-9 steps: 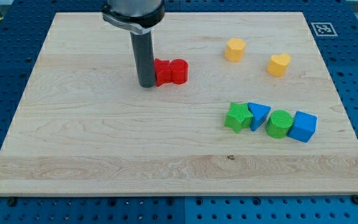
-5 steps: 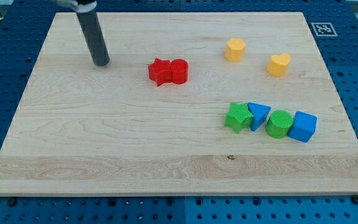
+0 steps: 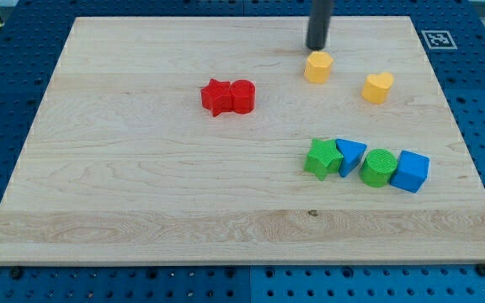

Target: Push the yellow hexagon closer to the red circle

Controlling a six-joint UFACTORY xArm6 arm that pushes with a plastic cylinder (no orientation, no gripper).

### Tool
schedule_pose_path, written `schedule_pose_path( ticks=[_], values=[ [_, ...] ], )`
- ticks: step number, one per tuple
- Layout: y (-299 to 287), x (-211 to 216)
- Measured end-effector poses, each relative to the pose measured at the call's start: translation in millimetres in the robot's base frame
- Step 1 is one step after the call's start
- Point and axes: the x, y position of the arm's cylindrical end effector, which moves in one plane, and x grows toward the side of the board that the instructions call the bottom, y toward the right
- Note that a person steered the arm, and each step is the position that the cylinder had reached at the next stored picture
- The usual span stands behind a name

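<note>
The yellow hexagon [image 3: 317,66] lies near the view's top, right of centre. The red circle [image 3: 242,96] lies to its lower left, touching a red star [image 3: 216,97] on its left side. My tip [image 3: 316,48] stands just above the yellow hexagon, at its top edge, very close to it or touching it. The rod rises straight out of the view's top.
A yellow heart [image 3: 378,87] lies right of the hexagon. A row of a green star [image 3: 321,158], blue triangle [image 3: 350,156], green circle [image 3: 378,167] and blue cube [image 3: 410,171] sits at the lower right. The wooden board [image 3: 141,194] ends near the tip at the top.
My tip left the red star's left side, swung to the upper left, then crossed right along the top to just above the yellow hexagon. No block has moved.
</note>
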Motion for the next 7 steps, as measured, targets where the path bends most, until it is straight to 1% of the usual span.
schedule_pose_path(
  ticks=[1, 2, 3, 4, 5, 6, 7],
  values=[
    [13.7, 22.0],
    [1.7, 50.6],
    [-16.0, 57.0],
    [-19.3, 31.9],
    [-20.1, 22.9],
    [-22.2, 48.3],
    [-28.7, 94.1]
  ],
)
